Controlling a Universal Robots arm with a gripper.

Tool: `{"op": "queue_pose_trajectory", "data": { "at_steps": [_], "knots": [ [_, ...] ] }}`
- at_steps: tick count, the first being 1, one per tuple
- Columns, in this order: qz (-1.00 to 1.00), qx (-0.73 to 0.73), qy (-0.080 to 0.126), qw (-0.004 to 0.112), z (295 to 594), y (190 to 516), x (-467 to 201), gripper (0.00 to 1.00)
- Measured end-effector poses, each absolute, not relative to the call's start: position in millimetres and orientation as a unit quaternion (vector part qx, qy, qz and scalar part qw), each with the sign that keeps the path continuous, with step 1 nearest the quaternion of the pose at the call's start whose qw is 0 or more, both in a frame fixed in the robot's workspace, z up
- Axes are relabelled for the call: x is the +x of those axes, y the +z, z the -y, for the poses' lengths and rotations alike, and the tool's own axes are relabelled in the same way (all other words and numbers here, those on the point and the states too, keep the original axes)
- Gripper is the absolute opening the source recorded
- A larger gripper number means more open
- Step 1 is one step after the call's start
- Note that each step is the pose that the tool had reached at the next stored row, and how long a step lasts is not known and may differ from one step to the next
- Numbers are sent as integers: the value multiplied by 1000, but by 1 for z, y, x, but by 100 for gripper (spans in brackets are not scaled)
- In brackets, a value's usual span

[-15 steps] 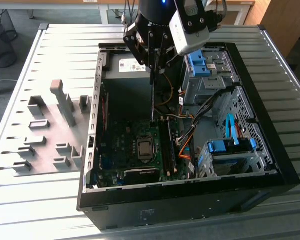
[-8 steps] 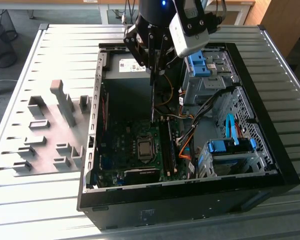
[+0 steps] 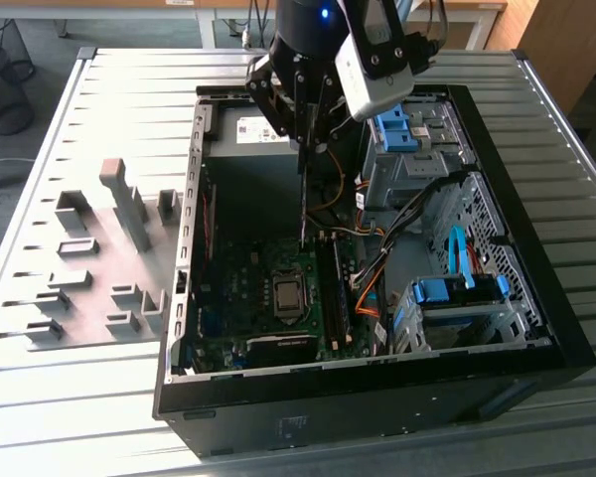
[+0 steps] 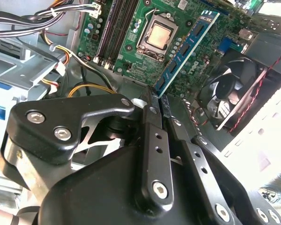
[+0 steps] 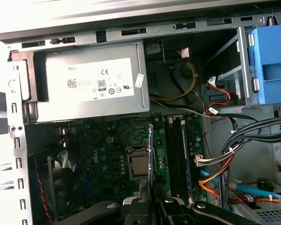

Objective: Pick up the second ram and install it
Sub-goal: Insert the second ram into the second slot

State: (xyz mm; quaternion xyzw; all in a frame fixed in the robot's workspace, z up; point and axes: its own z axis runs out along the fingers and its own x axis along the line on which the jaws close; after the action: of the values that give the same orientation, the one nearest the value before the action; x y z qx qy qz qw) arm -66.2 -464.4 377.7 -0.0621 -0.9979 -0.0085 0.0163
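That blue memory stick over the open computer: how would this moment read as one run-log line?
gripper: shut on second ram | ram: edge-on above motherboard, beside CPU socket | RAM slots: not yet reached

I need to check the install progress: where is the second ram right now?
The second ram is clamped edge-on in the gripper, hanging above the motherboard beside the CPU socket, just exterior view's left of the RAM slots.

The second ram (image 4: 185, 47) is a slim blue circuit-board stick with a row of black chips; it hangs on edge, pinched at one end by the pincer (image 4: 155, 101), over the motherboard (image 4: 131, 51).
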Motion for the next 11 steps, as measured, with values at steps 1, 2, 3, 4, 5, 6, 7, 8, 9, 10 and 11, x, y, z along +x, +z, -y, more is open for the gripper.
{"op": "queue_pose_trajectory", "data": {
  "at_steps": [1, 2, 3, 4, 5, 6, 7, 8, 9, 10, 11],
  "knots": [
    [998, -62, -9, 16, 464, 377, -66, 14],
    [998, -62, -9, 16, 464, 377, -66, 14],
    [998, -62, -9, 16, 464, 377, -66, 14],
    [998, -62, -9, 16, 464, 376, -66, 14],
    [998, -62, -9, 16, 464, 376, -66, 14],
    [998, -62, -9, 16, 464, 375, -66, 14],
    [998, -62, -9, 16, 464, 375, -66, 14],
    [998, -62, -9, 16, 464, 375, -66, 14],
    [998, -62, -9, 16, 464, 374, -66, 14],
    [998, -62, -9, 16, 464, 373, -66, 14],
    [998, -62, -9, 16, 464, 372, -66, 14]
  ]
}}
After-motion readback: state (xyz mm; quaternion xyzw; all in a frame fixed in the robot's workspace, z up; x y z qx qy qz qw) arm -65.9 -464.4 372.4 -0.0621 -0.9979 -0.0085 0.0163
